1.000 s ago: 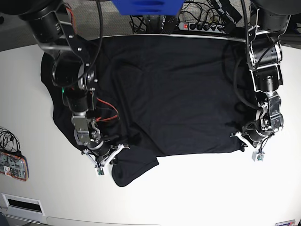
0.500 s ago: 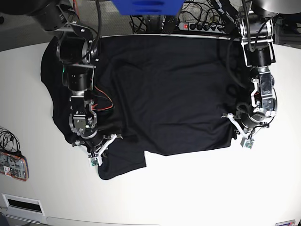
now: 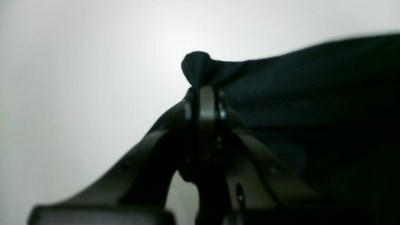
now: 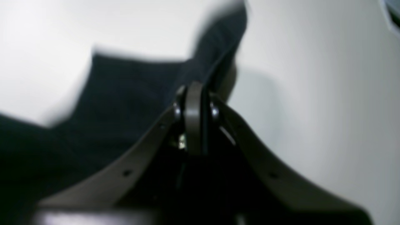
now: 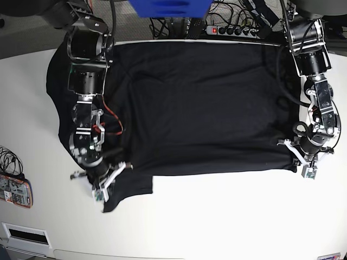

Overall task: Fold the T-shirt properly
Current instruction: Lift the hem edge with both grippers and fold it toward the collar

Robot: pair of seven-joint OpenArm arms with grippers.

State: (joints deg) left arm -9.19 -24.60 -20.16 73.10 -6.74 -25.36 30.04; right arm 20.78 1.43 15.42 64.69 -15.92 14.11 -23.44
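The black T-shirt (image 5: 200, 108) lies spread on the white table (image 5: 217, 222), its near hem held up off it and drawn into a nearly straight line. My left gripper (image 5: 304, 164), on the right of the base view, is shut on the hem's right corner. In the left wrist view the left gripper (image 3: 202, 90) pinches a small bunch of the T-shirt (image 3: 312, 93). My right gripper (image 5: 101, 187) is shut on the cloth at the lower left, beside a flap that hangs past the hem. The right wrist view shows the right gripper (image 4: 194, 89) closed on the dark T-shirt (image 4: 125, 103).
A small orange-edged device (image 5: 15, 190) and thin cables (image 5: 6, 158) lie at the table's left edge. A power strip (image 5: 233, 30) with cords and a blue object (image 5: 169, 7) sit beyond the far edge. Bare white table lies in front of the hem.
Both grippers have moved apart, the left one toward the base view's right and the right one down-left. The hem between them is pulled straighter and the wrinkles have flattened.
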